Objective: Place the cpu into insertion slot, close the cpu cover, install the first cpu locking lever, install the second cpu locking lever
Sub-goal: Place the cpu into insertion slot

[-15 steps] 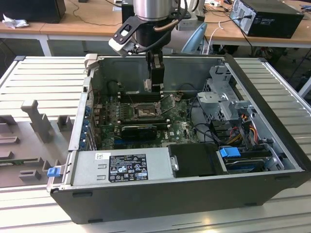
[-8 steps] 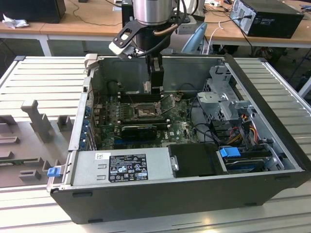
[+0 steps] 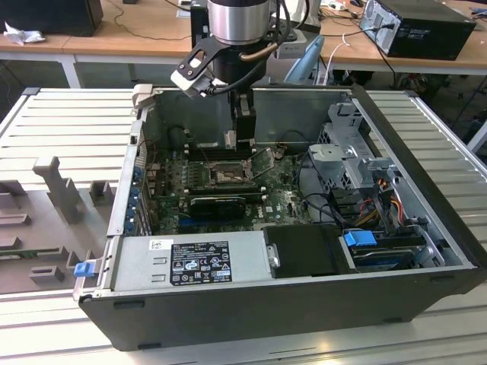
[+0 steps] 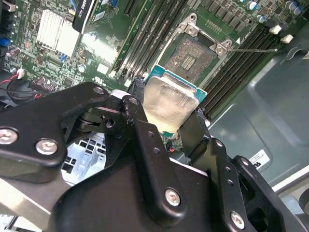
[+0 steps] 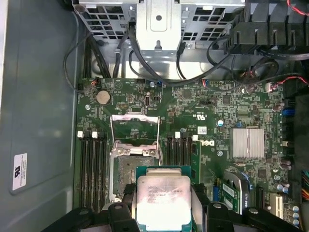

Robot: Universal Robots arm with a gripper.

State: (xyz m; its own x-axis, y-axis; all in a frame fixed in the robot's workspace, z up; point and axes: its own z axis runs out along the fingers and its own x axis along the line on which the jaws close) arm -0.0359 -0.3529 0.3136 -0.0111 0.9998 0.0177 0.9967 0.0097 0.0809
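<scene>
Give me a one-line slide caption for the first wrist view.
The gripper holds the cpu near the exposed insertion slot, its cpu cover swung open, on the green motherboard.

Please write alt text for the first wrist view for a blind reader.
The end effector grips the cpu over a green motherboard, close to the empty insertion slot. The cpu cover is lifted open.

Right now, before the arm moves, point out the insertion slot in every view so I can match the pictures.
Exterior view: the insertion slot sits on the green board, close by the gripper.
Second wrist view: the insertion slot lies open just beyond the cpu.
First wrist view: the cpu overlaps the insertion slot; the open cpu cover lies beyond.
Shared landmark: the gripper, shut on the cpu.
</scene>
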